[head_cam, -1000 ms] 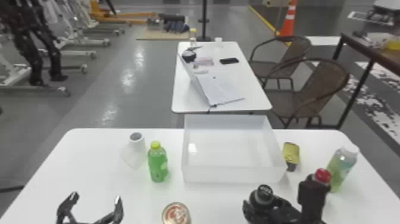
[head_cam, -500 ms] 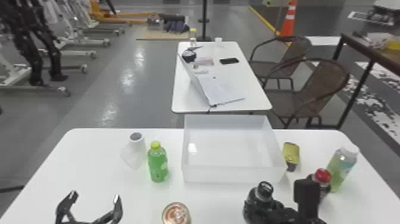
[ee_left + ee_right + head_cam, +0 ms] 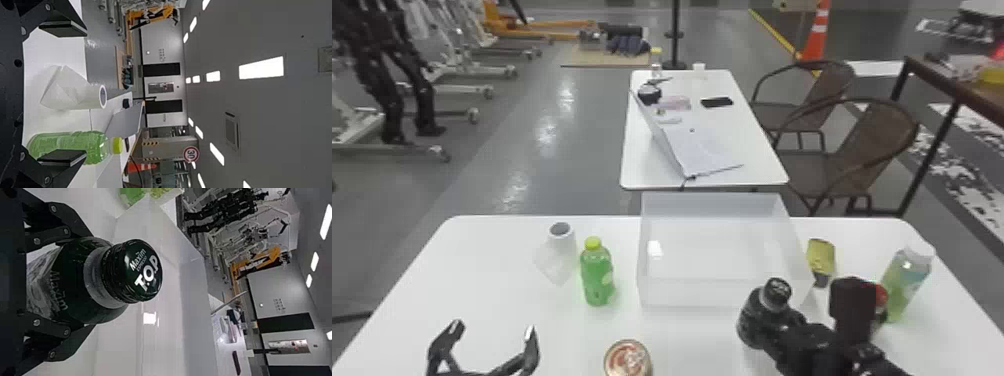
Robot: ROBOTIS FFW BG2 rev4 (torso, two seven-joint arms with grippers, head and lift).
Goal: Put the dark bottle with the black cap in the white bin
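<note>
1. While the left gripper (image 3: 494, 330) waits at the near left with its 2 fingers wide apart, the bin (image 3: 702, 292) stands without the bottle (image 3: 766, 310) inside.
2. The right gripper (image 3: 86, 282) holds the bottle between its 2 fingers, roughly upright with the cap up, by the bin's near right corner. The grasp looks done; I judge the task about half done. Left to do: clear the wall, carry it in, set it down, let go. I cannot tell whether its base clears the rim.
3. Left of the bin, the roll (image 3: 564, 250) and the green bottle (image 3: 597, 277) stand close together, the latter just beside the wall. The can (image 3: 627, 357) sits nearer the robot.
4. The bin's middle offers wide open room; its near wall and right corner are the edges to mind.
5. Right of it, the yellow can (image 3: 821, 260) stands near the wall, then the red cap (image 3: 880, 296) and the white-capped bottle (image 3: 907, 282). That side looks tight for the arm.
</note>
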